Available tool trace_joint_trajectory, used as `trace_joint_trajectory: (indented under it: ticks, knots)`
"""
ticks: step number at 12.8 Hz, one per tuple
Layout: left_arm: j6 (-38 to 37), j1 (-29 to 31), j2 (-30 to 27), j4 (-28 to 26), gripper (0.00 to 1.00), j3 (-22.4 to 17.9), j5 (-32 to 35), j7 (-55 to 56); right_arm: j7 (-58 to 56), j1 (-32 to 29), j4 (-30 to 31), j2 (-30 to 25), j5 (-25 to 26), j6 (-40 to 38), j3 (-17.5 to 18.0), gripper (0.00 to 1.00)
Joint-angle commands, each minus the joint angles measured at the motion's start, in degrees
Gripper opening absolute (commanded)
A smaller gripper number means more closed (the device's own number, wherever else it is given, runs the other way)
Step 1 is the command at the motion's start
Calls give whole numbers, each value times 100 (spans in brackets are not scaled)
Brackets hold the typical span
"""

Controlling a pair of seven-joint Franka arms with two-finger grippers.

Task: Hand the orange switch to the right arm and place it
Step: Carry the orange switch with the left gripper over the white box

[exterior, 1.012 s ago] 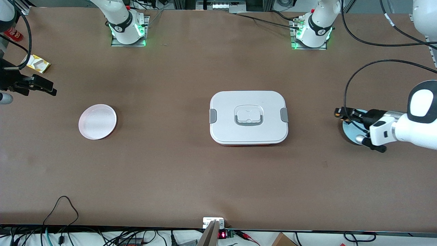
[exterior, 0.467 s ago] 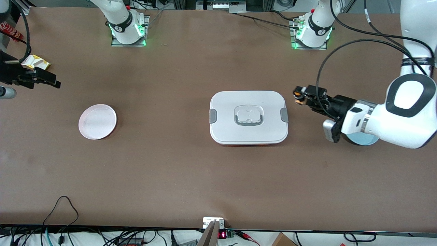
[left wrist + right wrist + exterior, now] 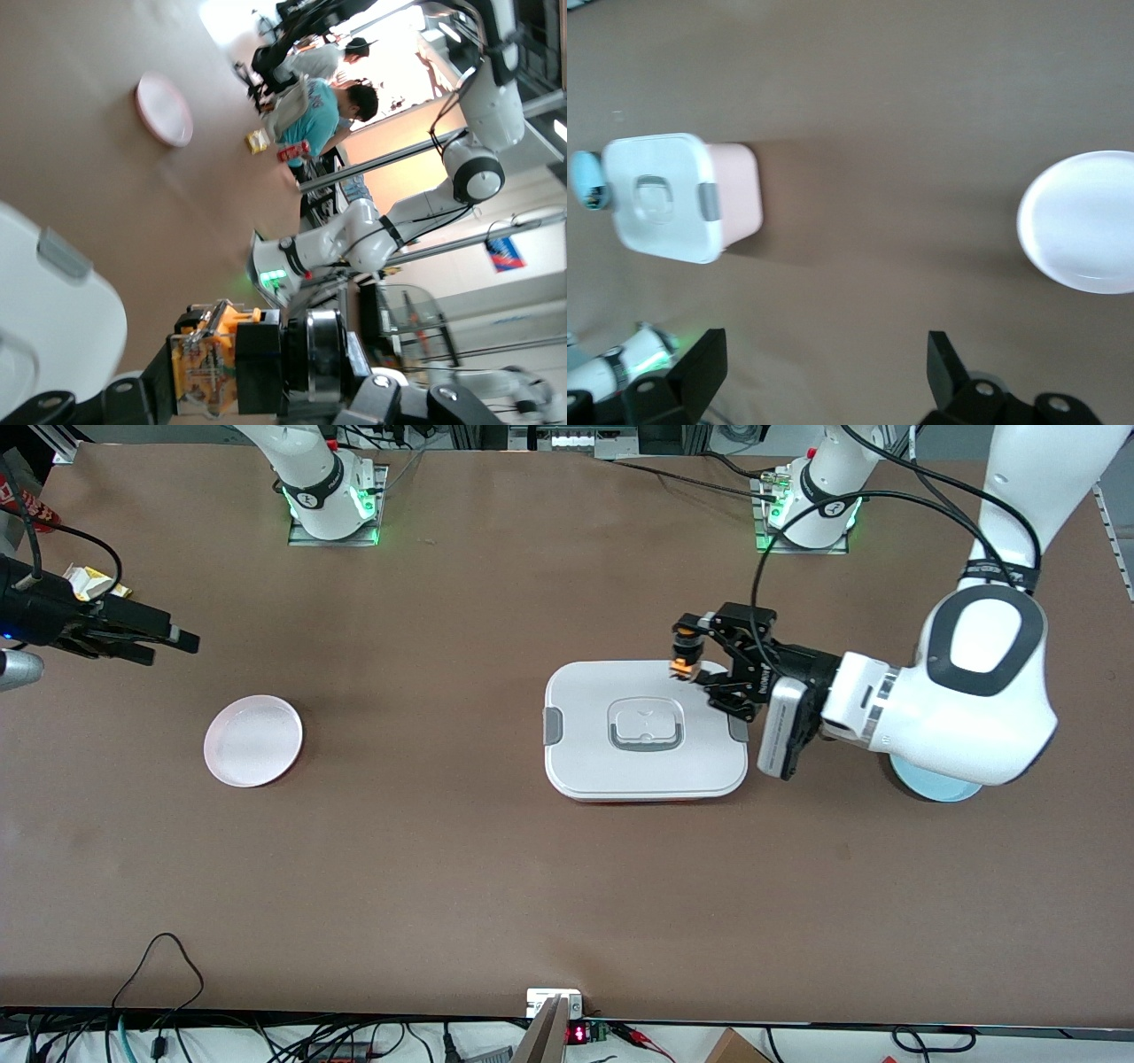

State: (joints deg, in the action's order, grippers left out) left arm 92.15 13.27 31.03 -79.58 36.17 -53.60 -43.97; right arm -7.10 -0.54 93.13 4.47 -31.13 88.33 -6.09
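My left gripper (image 3: 689, 654) is shut on the orange switch (image 3: 682, 664), a small black cylinder with an orange part. It holds the switch in the air over the edge of the white lidded box (image 3: 585, 691) that lies toward the robots' bases. Close up in the left wrist view, the orange switch (image 3: 208, 372) sits clamped in the left gripper (image 3: 266, 376). At the right arm's end of the table, my right gripper (image 3: 173, 648) hangs open above bare table, near the pink plate (image 3: 253, 740). Nothing lies between the fingers of the right gripper (image 3: 824, 363).
The pink plate (image 3: 1085, 221) and the white box (image 3: 660, 199) show below the right wrist. A blue plate (image 3: 930, 784) lies under the left arm's forearm. A yellow packet (image 3: 89, 583) lies at the table edge by the right arm. Cables run along the front edge.
The left gripper has carried the switch from over the blue plate to over the white box's edge. The right gripper has crept toward the table's middle, still open.
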Motion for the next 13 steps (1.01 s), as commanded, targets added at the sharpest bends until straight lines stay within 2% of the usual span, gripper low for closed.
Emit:
trace_joint_trajectory:
  ticks: [1,2,3,5,7,9,12,13]
  knots:
    - [775,-192,-54,-171,11,188,-317,-1766,-3,-113,99,63,-1224,-202,20,100]
    - [1117,-272,-27,-337,10,197,-457,-2590,242,-86,283,89,-1664,-150,38,100]
    - [1443,-351,-45,-565,9,197,-885,-3147,419,-86,485,124,-2243,-132,55,100]
    - [2084,-509,-89,-856,9,372,-1370,-3485,534,-77,880,168,-3001,-132,64,100]
    - [2945,-501,-124,-936,8,811,-1399,-3530,526,-86,1276,186,-3573,-158,73,100]
    - [3422,-501,-124,-1059,8,1067,-1407,-3539,500,-86,1470,282,-3716,-149,73,100]
    - [3520,-571,-115,-1059,8,1085,-1565,-3539,499,-86,1770,283,-3821,-263,73,100]
    - [3520,-606,-106,-1051,8,1085,-1583,-3539,499,-69,1935,283,-4161,-281,82,100]
